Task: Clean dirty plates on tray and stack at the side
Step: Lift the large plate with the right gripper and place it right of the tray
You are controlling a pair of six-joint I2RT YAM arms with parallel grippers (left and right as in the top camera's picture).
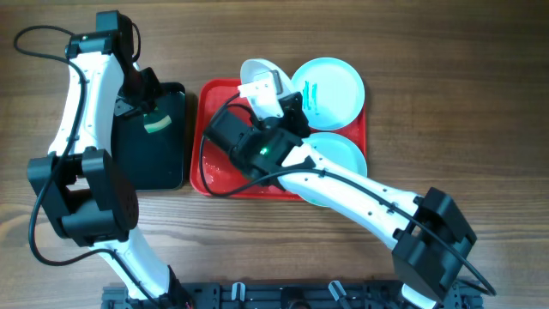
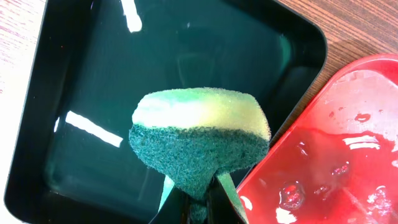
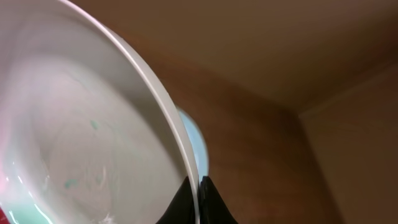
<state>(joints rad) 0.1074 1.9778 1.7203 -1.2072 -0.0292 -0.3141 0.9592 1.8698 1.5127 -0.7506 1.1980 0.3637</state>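
The red tray (image 1: 214,180) lies mid-table, its wet corner showing in the left wrist view (image 2: 336,162). My right gripper (image 1: 273,96) is shut on the rim of the cream-white plate (image 1: 257,73), holding it tilted over the tray's far edge; the right wrist view shows the plate (image 3: 74,124) with faint green smears, pinched between my fingers (image 3: 198,196). One turquoise plate (image 1: 330,90) with green scribbles lies at the tray's far right; another (image 1: 343,159) lies nearer, partly under my right arm. My left gripper (image 1: 153,118) is shut on the green sponge (image 2: 199,137) over the black tray (image 2: 81,93).
The black tray (image 1: 159,163) sits left of the red tray, touching or nearly touching it. Bare wooden table (image 1: 480,103) extends to the right and in front of the trays. Water drops lie on the red tray's floor (image 2: 292,193).
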